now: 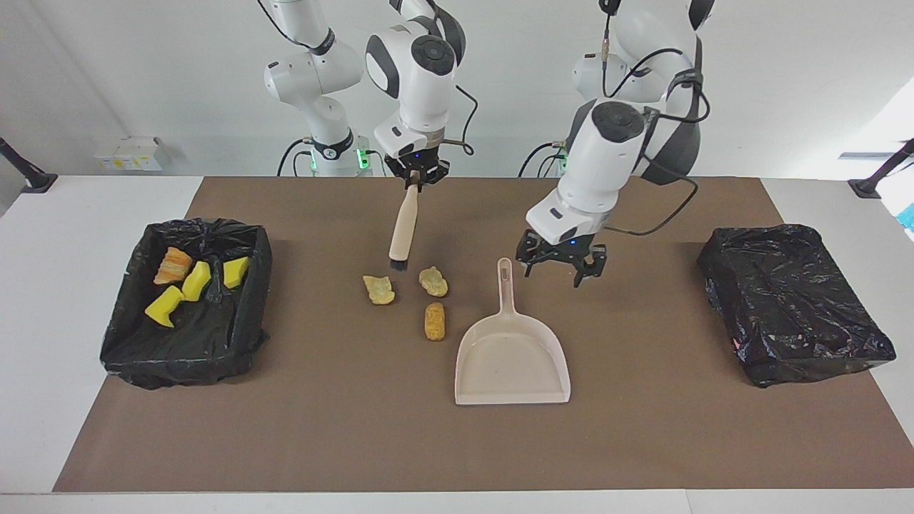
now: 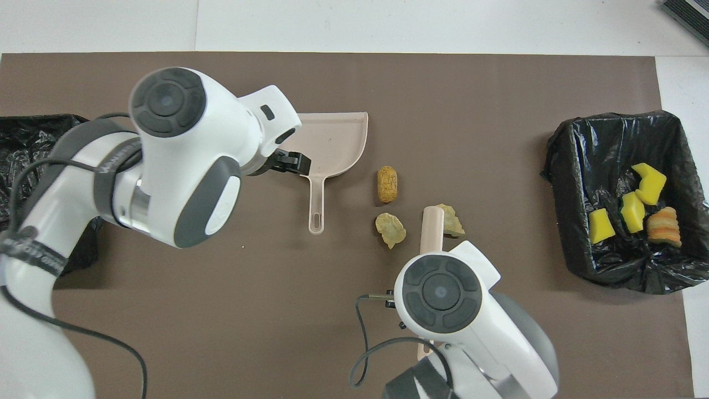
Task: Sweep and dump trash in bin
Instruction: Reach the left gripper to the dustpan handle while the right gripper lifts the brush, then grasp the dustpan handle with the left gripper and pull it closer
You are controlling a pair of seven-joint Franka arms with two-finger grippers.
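Brush [image 1: 403,227] hangs roughly level, bristles down, pinched by right hand [image 1: 417,176]; left hand [image 1: 561,265] spread, apparently unladen.

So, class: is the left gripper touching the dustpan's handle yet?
Apart. In the facing view the open left gripper hangs beside the dustpan handle, toward the left arm's end, with bare mat showing between them.

Facing camera opposes overhead camera; both share the table [image 1: 128,457]
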